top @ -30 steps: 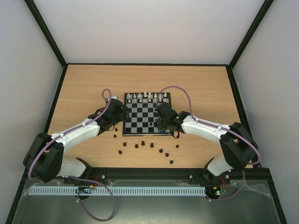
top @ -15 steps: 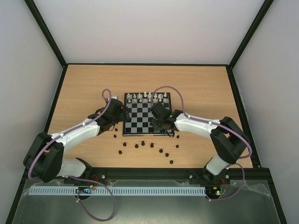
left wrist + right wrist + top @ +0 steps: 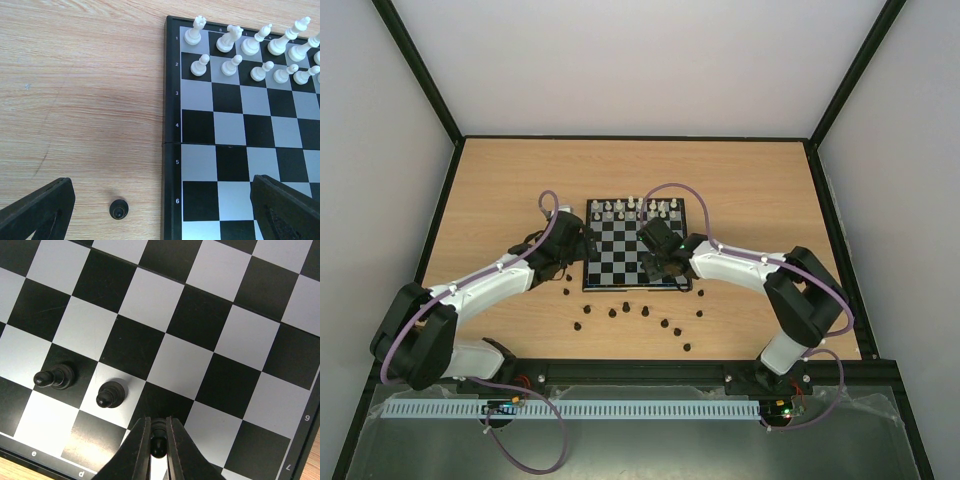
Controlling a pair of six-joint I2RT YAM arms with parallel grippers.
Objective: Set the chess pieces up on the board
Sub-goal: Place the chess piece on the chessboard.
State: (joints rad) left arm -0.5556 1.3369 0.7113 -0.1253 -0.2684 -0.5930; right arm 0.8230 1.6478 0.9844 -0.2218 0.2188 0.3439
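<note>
The board [image 3: 620, 245] lies mid-table, with white pieces [image 3: 635, 209] on its two far rows. My right gripper [image 3: 656, 264] hangs over the board's near rows. In the right wrist view it [image 3: 158, 426] is shut on a black pawn [image 3: 158, 442] above a near-row square. Two black pawns [image 3: 55, 377] [image 3: 111, 394] stand on the board [image 3: 200, 315] to its left. My left gripper [image 3: 578, 247] is at the board's left edge. In the left wrist view it [image 3: 162, 215] is wide open and empty. A black pawn [image 3: 119, 209] stands on the table between its fingers, just left of the board [image 3: 230, 130].
Several loose black pieces [image 3: 646, 309] lie in an arc on the wooden table [image 3: 500, 200] in front of the board, from the left [image 3: 568, 292] to the right [image 3: 688, 347]. A dark frame edges the table.
My right gripper has moved left across the board's near rows, still holding the pawn. The left arm has not moved.
</note>
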